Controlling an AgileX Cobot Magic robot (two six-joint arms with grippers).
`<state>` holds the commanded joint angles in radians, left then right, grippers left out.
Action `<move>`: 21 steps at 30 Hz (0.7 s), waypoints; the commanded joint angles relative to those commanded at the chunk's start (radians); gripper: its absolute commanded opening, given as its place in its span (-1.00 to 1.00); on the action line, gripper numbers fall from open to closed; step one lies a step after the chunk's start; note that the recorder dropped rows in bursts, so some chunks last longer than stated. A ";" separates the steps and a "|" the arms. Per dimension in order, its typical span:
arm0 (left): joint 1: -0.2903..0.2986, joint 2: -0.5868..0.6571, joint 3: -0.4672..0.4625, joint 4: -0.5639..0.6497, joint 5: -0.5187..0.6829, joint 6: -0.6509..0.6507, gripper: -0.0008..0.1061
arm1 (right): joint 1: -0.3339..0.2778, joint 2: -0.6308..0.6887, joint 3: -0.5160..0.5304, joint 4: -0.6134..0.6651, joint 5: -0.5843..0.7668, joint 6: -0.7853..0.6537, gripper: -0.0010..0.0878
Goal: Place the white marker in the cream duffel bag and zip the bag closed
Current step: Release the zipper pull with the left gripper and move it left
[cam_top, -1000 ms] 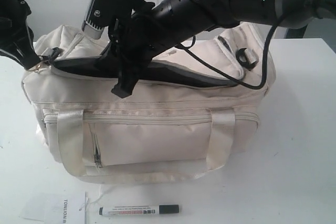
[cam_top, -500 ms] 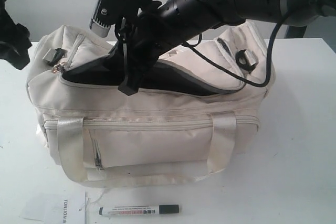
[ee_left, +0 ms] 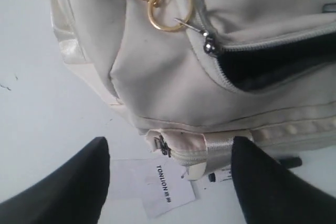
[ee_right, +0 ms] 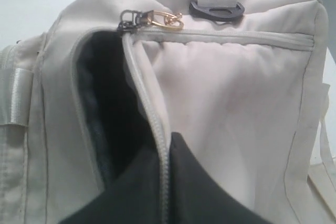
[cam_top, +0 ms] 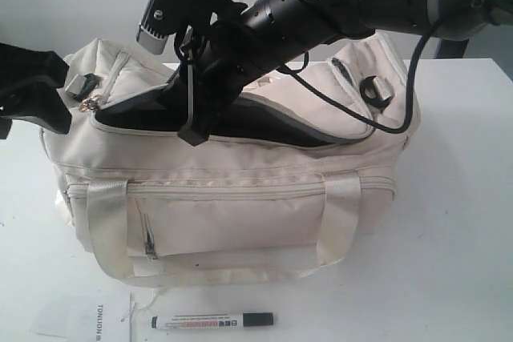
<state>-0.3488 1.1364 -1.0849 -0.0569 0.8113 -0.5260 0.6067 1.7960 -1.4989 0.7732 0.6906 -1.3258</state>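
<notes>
Priority: hold wide the mouth of cream duffel bag (cam_top: 240, 198) with right end effector (cam_top: 192, 130) clamped on zip flap (ee_right: 226, 103). Lower open left end effector (ee_left: 168, 150) to white marker (cam_top: 212, 320) on bench (cam_top: 465, 238) in front of bag; pinch mid-barrel.

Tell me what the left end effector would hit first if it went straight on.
Most likely the cream duffel bag: the open left end effector aims at its end panel, near the gold ring on the zip. Depth is unclear; it might reach the paper tag instead.
</notes>
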 joint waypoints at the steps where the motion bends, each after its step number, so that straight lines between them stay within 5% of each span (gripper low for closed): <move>1: 0.000 -0.011 0.024 -0.002 -0.017 -0.041 0.29 | 0.000 0.000 0.000 0.000 0.000 0.000 -0.98; 5: 0.000 -0.032 0.151 -0.082 -0.161 -0.207 0.29 | 0.000 0.000 0.000 0.000 0.004 0.008 -0.98; 7: -0.002 -0.032 0.224 -0.184 -0.297 -0.207 0.29 | 0.000 0.000 0.000 0.000 0.004 0.029 -0.98; 12: -0.002 -0.029 0.356 -0.204 -0.496 -0.209 0.29 | 0.000 0.000 0.000 0.000 0.004 0.031 -0.98; 21: -0.002 0.032 0.393 -0.204 -0.630 -0.199 0.29 | 0.000 0.000 0.000 0.000 -0.006 0.031 -0.98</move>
<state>-0.3506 1.1683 -0.6921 -0.2610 0.1817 -0.7251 0.6067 1.7960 -1.4989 0.7732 0.6843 -1.2946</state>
